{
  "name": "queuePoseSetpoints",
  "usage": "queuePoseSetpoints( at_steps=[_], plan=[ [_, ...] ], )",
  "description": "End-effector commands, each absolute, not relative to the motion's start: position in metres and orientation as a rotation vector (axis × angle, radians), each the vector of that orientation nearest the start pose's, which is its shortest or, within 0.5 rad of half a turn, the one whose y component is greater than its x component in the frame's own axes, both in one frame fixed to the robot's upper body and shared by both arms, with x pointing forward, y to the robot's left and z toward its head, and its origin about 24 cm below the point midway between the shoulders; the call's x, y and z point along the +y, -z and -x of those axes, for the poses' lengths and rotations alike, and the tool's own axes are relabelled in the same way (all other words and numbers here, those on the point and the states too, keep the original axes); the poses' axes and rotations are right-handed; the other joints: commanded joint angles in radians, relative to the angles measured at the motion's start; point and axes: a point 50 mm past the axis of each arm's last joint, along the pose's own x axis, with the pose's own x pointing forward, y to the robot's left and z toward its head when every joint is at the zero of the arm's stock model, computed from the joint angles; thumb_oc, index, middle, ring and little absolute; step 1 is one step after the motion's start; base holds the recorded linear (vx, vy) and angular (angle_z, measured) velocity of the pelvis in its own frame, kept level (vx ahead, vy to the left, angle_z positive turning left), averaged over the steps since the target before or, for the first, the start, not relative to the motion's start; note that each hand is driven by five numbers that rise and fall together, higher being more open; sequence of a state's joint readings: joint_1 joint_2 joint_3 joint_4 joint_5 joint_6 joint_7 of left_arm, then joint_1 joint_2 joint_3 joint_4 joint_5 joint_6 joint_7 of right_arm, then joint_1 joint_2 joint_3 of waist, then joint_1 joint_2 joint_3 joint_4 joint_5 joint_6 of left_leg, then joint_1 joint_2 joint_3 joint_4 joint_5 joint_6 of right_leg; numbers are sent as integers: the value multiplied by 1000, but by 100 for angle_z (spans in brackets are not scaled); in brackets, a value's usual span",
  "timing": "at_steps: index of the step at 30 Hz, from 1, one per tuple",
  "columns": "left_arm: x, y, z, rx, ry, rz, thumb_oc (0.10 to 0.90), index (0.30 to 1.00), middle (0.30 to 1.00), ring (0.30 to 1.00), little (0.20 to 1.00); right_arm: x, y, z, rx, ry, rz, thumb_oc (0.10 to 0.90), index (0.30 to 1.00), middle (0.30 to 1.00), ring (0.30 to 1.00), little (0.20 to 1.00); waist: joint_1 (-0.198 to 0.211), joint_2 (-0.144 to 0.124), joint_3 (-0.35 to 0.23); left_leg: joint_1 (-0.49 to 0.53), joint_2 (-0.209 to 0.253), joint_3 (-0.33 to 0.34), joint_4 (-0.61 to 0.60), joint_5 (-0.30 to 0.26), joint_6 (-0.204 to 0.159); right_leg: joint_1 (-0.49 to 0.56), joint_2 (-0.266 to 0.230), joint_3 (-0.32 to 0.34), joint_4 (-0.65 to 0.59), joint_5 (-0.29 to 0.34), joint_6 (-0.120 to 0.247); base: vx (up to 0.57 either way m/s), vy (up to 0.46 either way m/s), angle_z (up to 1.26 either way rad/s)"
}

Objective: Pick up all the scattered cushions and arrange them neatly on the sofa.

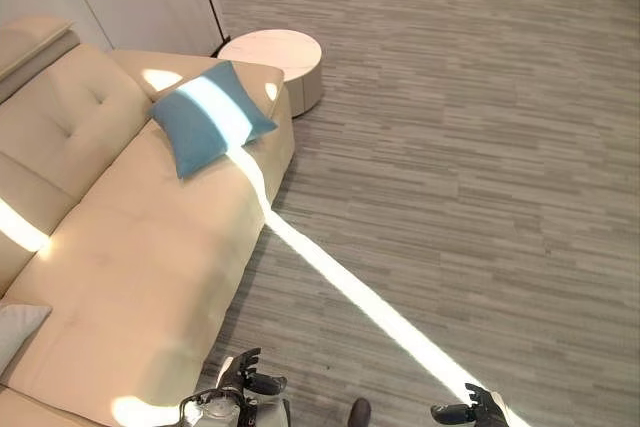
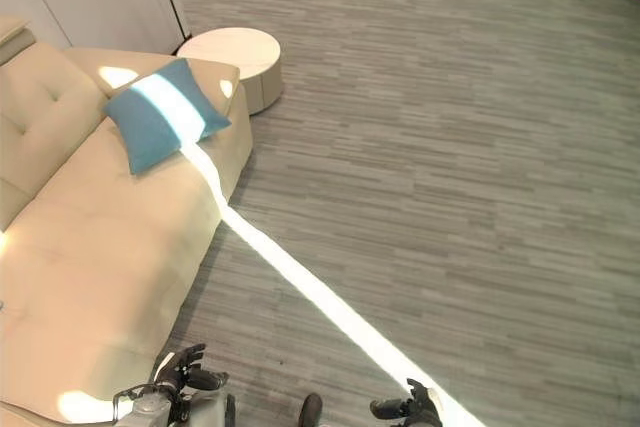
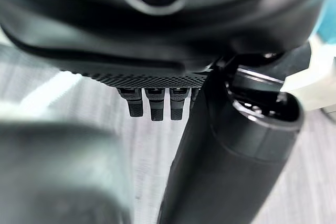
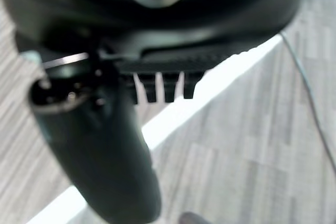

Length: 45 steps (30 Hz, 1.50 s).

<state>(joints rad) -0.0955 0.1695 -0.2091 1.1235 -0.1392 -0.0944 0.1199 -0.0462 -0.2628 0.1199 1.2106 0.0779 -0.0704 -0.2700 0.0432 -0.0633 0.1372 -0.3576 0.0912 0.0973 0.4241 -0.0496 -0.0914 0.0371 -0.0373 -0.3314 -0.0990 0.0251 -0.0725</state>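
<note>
Two cushions lie on one beige sofa [image 1: 150,257]. One is a blue cushion [image 1: 210,117] at the sofa's far end, leaning against the armrest there. The other is a grey cushion [image 1: 15,332], just a corner of it showing at the sofa's near end by the backrest. One round low table [image 1: 275,57] stands on the floor just past the sofa's far end.

Sofa [image 1: 150,247]: smooth beige upholstery, leather-like, soft sheen, tufted back. Blue cushion [image 1: 210,117]: matt woven cloth. Grey cushion [image 1: 15,332]: matt cloth. Round side table [image 1: 275,62]: smooth pale top, matt. Floor [image 1: 480,147]: grey wood-look planks, streaked grain, low sheen. Left hand [image 3: 157,35]: dark plastic, textured palm.
</note>
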Motion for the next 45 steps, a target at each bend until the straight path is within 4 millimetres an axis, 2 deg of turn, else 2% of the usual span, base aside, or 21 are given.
queuePoseSetpoints(
  at_steps=[1,4,9,11,12,13,15,16,18,19,21,23,25,29,32,33,35,37,40,41,45],
  plan=[
    [201,141,-159,913,-65,-273,800,900,900,900,900,-279,142,-102,1070,432,414,800,900,900,900,900,20,12,9,65,-20,60,-212,76,31,-12,-32,30,36,-59,163,317,43,20],
    [204,141,-157,917,-81,-269,800,900,900,900,900,-277,143,-99,1082,431,415,800,900,900,900,900,38,11,4,43,-23,80,-271,129,20,39,-13,39,43,-100,162,345,75,16],
    [210,145,-145,952,-110,-256,800,900,900,900,900,-273,146,-93,1105,397,429,800,900,900,900,900,56,-10,-26,74,-55,54,-282,97,52,55,-34,58,104,-125,177,330,145,-12],
    [214,145,-143,959,-120,-254,800,900,900,900,900,-271,146,-97,1106,366,438,800,900,900,900,900,73,-21,-37,115,-84,60,-291,56,81,38,-95,52,218,-99,220,292,205,8],
    [214,145,-143,958,-120,-254,800,900,900,900,900,-271,146,-97,1106,367,438,800,900,900,900,900,73,-20,-39,112,-83,60,-293,58,81,35,-94,52,217,-97,220,155,141,1],
    [215,144,-144,953,-116,-259,800,900,900,900,900,-271,146,-99,1100,364,436,800,900,900,900,900,70,-19,-36,129,-92,61,-300,51,93,4,-116,53,289,-63,232,136,142,-7],
    [217,140,-152,926,-99,-287,800,900,900,900,900,-271,142,-110,1064,366,422,800,900,900,900,900,48,0,-20,188,-100,48,-328,29,111,-92,-145,49,453,4,241,269,198,2],
    [218,140,-153,924,-99,-291,800,900,900,900,900,-270,141,-114,1052,361,422,800,900,900,900,900,39,11,-17,210,-98,39,-342,24,112,-124,-142,44,478,-2,232,273,120,35],
    [219,140,-153,922,-100,-292,800,900,900,900,900,-270,141,-117,1041,361,420,800,900,900,900,900,31,18,-13,225,-97,32,-347,19,112,-143,-142,32,476,-11,226,190,16,57],
    [220,139,-153,924,-102,-295,800,900,900,900,900,-270,138,-123,1018,361,418,800,900,900,900,900,18,26,-10,259,-97,24,-364,9,108,-166,-143,3,409,-37,213,250,-34,54],
    [221,140,-152,932,-102,-304,800,900,900,900,900,-269,136,-129,998,355,420,800,900,900,900,900,6,25,-5,291,-103,12,-374,-5,104,-185,-135,-11,331,-27,212,284,-61,48],
    [221,142,-149,946,-103,-306,800,900,900,900,900,-268,136,-131,990,346,421,800,900,900,900,900,-8,16,0,326,-116,-6,-381,-20,100,-212,-113,10,240,2,221,261,-88,52],
    [223,145,-143,970,-115,-305,800,900,900,900,900,-266,137,-130,996,336,421,800,900,900,900,900,-25,12,3,378,-127,-44,-399,-38,92,-253,-83,82,163,49,242,314,-132,33],
    [223,148,-135,1002,-111,-310,800,900,900,900,900,-265,140,-123,1012,332,413,800,900,900,900,900,-33,4,-13,404,-132,-61,-380,-75,82,-218,-82,103,135,59,230,256,-149,55],
    [220,151,-131,1023,-124,-281,800,900,900,900,900,-265,142,-118,1026,354,381,800,900,900,900,900,-36,4,-25,401,-109,-57,-309,-84,50,-172,-74,90,116,52,212,196,-191,30],
    [217,152,-130,1027,-125,-260,800,900,900,900,900,-266,141,-118,1016,372,363,800,900,900,900,900,-29,-8,-5,293,-79,-47,-53,-10,15,-118,-66,89,101,24,177,102,-174,30],
    [217,152,-130,1027,-125,-260,800,900,900,900,900,-266,141,-118,1016,373,362,800,900,900,900,900,-31,-6,-7,285,-77,-49,-44,-14,14,-120,-64,87,101,24,176,73,-119,25],
    [215,151,-133,1019,-134,-247,800,900,900,900,900,-267,142,-114,1037,375,366,800,900,900,900,900,-21,-17,10,203,-33,6,54,17,27,-71,-59,70,85,-14,146,137,-137,0],
    [214,151,-132,1023,-130,-248,800,900,900,900,900,-267,143,-111,1047,380,360,800,900,900,900,900,-14,-23,8,177,-26,38,-6,-8,42,-45,-59,56,71,-27,148,162,-44,25],
    [213,153,-131,1033,-115,-261,800,900,900,900,900,-270,143,-107,1054,388,367,800,900,900,900,900,-9,-25,4,150,-21,67,-106,-12,46,-17,-57,37,51,-39,159,300,-5,59],
    [215,152,-131,1031,-110,-276,800,900,900,900,900,-270,142,-110,1044,382,381,800,900,900,900,900,12,-5,3,95,-32,59,-301,123,17,21,-17,43,35,-73,159,260,38,47]
  ],
)
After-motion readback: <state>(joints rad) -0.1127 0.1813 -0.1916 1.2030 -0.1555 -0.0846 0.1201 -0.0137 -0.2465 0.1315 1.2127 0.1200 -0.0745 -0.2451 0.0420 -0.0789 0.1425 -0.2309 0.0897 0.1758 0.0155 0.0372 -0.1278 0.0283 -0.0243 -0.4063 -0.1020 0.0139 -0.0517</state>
